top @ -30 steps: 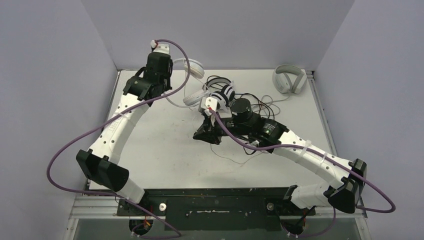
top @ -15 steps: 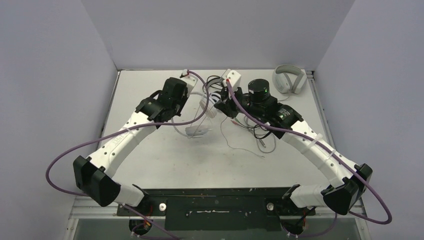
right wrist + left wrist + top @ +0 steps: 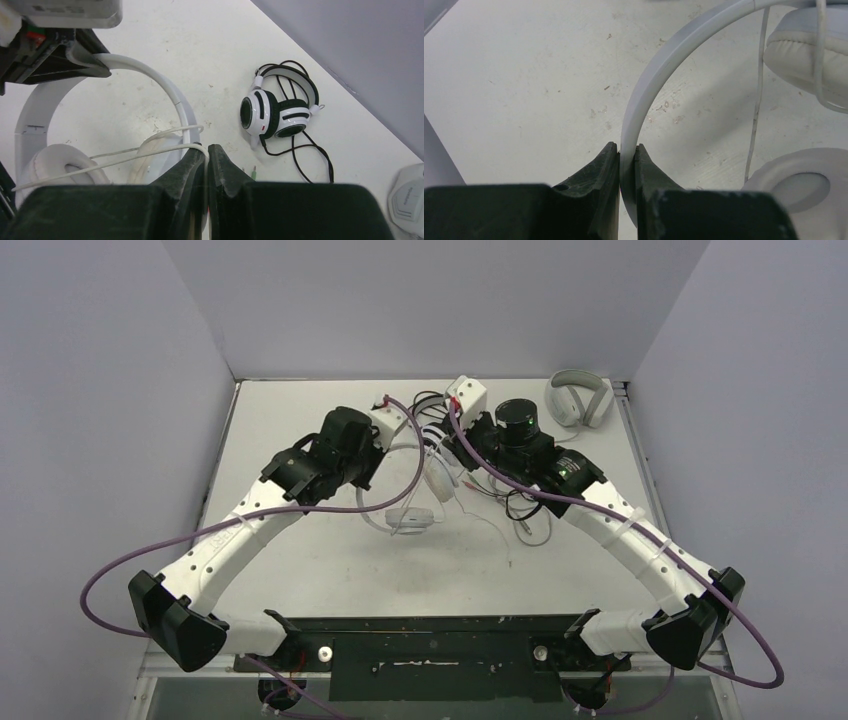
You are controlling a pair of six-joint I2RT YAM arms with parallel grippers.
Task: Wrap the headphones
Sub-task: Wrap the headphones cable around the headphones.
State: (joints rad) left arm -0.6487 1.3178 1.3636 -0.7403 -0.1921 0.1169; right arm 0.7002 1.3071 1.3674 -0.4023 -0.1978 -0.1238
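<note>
**Two robot arms hold white headphones at mid-desk**
The left fingers (image 3: 626, 150) are clamped tight on the headband of the white headphones (image 3: 674, 47), over the middle of the desk (image 3: 330, 570). The right fingers (image 3: 206, 150) are pinched shut on their thin white cable (image 3: 150, 155). The black-and-white headset (image 3: 277, 115) lies nearer the back wall, apart from both arms.

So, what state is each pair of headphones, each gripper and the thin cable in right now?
Small white on-ear headphones: headband clamped by left gripper.
Thin white cable: pinched by right gripper.
Black-and-white headset: lying free, unwrapped.
Light grey over-ear headphones: lying apart, untouched.
</note>
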